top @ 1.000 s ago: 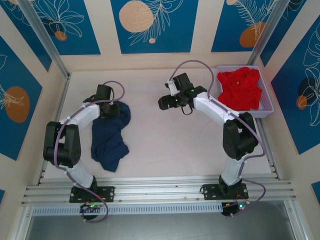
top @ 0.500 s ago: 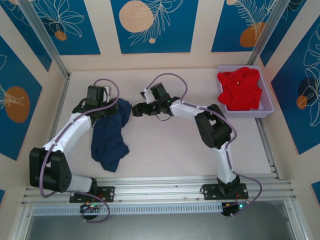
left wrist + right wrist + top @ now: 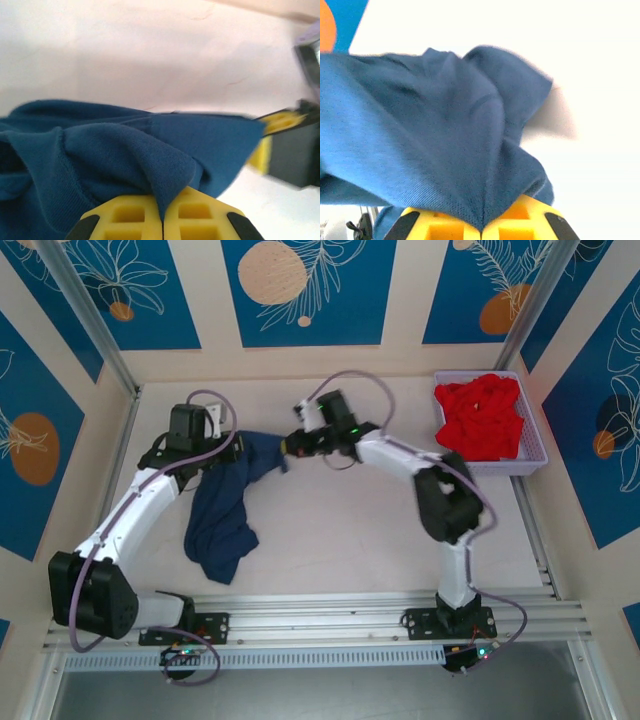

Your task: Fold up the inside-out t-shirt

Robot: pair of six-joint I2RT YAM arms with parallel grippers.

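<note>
A pale table [image 3: 340, 530] lies under me, boxed in by cream walls with blue panels [image 3: 305, 290] painted with leaves and orange discs.

My left pincer [image 3: 236, 451] is clamped on a fold of the navy t-shirt [image 3: 222, 510]. In my left wrist view the yellow fingertips [image 3: 131, 216] meet, with a ridge of blue cloth nipped between them.

My right pincer [image 3: 290, 446] is clamped on the same t-shirt. In my right wrist view its yellow fingertips [image 3: 520, 225] close on a bunched edge, and the cloth fans up and away from them.

The two pincers sit near each other, and a short band of cloth runs from one to the other. I cannot tell whether that band touches the table. Past the far end of the cloth my left wrist view catches the right pincer, blurred.

The rest of the t-shirt trails from my left pincer back toward that arm's base and lies crumpled on the table.

Well off beyond my right pincer, on the side away from the left one, a lavender basket [image 3: 535, 462] sits at the table's edge, heaped with a red garment [image 3: 480, 418].
</note>
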